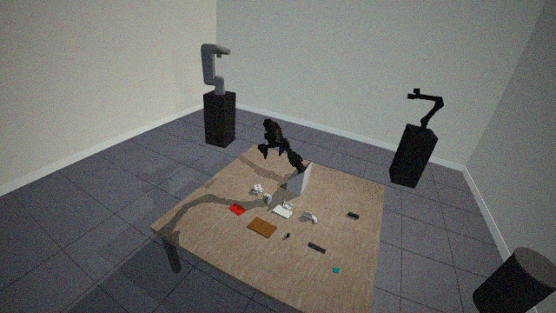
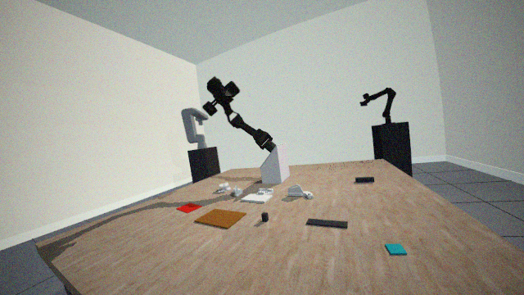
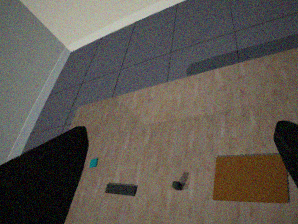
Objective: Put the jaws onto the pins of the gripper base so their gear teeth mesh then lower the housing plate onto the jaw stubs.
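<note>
My gripper [image 1: 274,152] [image 2: 221,98] [image 3: 182,133] is open and empty, high above the far left of the table. A flat white part with raised details at its back [image 1: 281,212] [image 2: 256,198] lies in front of the arm's mount. A curved white part [image 1: 308,216] [image 2: 295,191] lies to its right. A small white part [image 1: 268,198] [image 2: 236,192] lies to its left, and another white part [image 1: 257,188] [image 2: 223,188] farther left. The white parts lie apart. They are too small to tell which is base, jaw or housing plate. None shows in the wrist view.
A red piece [image 1: 237,209] [image 2: 189,208], a brown board [image 1: 261,227] [image 2: 221,218] [image 3: 251,178], a small black piece [image 1: 287,236] [image 2: 264,217] [image 3: 177,185], a dark bar [image 1: 316,248] [image 2: 327,223] [image 3: 121,189], a teal square [image 1: 336,269] [image 2: 395,249] [image 3: 94,162] and a black block [image 1: 353,215] [image 2: 364,179] lie around.
</note>
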Tool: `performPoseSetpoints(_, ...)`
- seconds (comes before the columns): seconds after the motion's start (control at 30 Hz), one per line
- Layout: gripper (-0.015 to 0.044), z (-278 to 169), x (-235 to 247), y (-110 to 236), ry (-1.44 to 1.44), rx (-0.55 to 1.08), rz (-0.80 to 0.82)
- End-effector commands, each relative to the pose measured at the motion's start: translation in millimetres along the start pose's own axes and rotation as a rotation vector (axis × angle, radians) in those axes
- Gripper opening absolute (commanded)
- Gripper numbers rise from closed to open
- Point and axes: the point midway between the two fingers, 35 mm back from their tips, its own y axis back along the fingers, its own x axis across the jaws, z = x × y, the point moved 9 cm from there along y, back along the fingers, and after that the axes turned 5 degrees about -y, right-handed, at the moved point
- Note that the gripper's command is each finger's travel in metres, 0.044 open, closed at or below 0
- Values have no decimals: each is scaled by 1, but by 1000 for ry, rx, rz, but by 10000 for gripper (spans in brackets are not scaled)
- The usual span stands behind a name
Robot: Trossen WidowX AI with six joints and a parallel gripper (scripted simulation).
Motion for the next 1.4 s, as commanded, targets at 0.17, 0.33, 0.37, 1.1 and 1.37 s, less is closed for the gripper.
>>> performPoseSetpoints(0.17, 440, -25, -17, -29, 92, 133, -117)
performPoseSetpoints(0.33, 440, -39, -28, -43, 140, 210, -175)
performPoseSetpoints(0.37, 440, -42, -30, -46, 150, 226, -186)
performPoseSetpoints(1.1, 440, -115, -84, -87, 354, 623, -362)
performPoseSetpoints(1.37, 440, -145, -103, -94, 420, 782, -388)
